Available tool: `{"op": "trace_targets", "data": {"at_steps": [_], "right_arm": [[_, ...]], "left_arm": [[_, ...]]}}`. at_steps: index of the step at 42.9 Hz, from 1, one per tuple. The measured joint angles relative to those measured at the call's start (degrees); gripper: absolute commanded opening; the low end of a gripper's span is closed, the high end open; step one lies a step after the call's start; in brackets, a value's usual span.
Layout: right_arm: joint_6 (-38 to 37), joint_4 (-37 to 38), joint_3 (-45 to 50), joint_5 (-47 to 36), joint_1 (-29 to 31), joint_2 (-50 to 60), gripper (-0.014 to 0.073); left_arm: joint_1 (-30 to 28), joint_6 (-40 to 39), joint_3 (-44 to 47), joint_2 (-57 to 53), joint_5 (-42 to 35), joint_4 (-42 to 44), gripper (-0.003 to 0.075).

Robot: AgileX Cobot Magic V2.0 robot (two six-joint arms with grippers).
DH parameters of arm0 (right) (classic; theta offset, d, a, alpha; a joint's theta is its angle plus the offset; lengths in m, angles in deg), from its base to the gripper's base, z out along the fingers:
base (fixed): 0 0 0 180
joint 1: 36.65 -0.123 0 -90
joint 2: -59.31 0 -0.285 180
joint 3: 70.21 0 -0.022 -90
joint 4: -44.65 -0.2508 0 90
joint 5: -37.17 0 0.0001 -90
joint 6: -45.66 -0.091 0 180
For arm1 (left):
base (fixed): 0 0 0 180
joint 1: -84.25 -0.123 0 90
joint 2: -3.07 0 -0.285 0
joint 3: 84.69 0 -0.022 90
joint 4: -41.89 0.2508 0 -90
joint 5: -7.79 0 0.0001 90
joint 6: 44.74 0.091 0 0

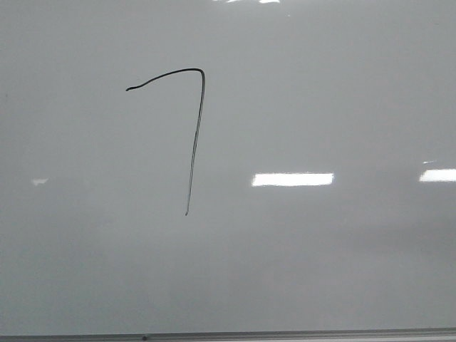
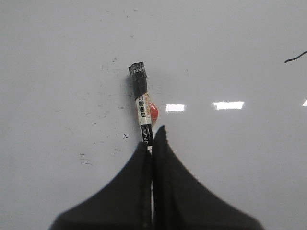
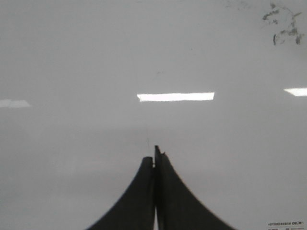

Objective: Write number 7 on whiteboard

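Observation:
A black number 7 (image 1: 196, 135) is drawn on the whiteboard (image 1: 320, 249), left of the middle in the front view; no gripper shows there. In the left wrist view my left gripper (image 2: 152, 139) is shut and empty near a black-and-white marker (image 2: 142, 108) with a black cap and a red spot on its label. The marker is flat against the whiteboard (image 2: 230, 158). The start of the 7's top stroke (image 2: 295, 57) shows at that view's right edge. In the right wrist view my right gripper (image 3: 154, 155) is shut and empty over the whiteboard (image 3: 72, 143).
The board's thin grey metal edge strip (image 1: 285, 335) runs along the near side. Faint black smudges (image 2: 96, 115) mark the board beside the marker. A patch of dark smears (image 3: 283, 24) lies far from the right gripper. A small printed label (image 3: 286, 224) sits on the board.

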Motion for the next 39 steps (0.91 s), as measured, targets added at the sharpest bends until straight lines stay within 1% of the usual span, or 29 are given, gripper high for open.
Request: {"op": "trace_targets", "data": {"at_steps": [4,8,39], "right_arm": [[0.0,0.0,0.0,3.5,0.0,0.7,-0.0069],[0.0,0.0,0.0,4.7,0.0,0.7,-0.0069],[0.0,0.0,0.0,5.3,0.0,0.8,-0.0069]], "left_arm": [[0.0,0.0,0.0,0.0,0.0,0.0,-0.0020],[0.0,0.0,0.0,0.0,0.0,0.0,-0.0020],[0.0,0.0,0.0,0.0,0.0,0.0,-0.0020]]}}
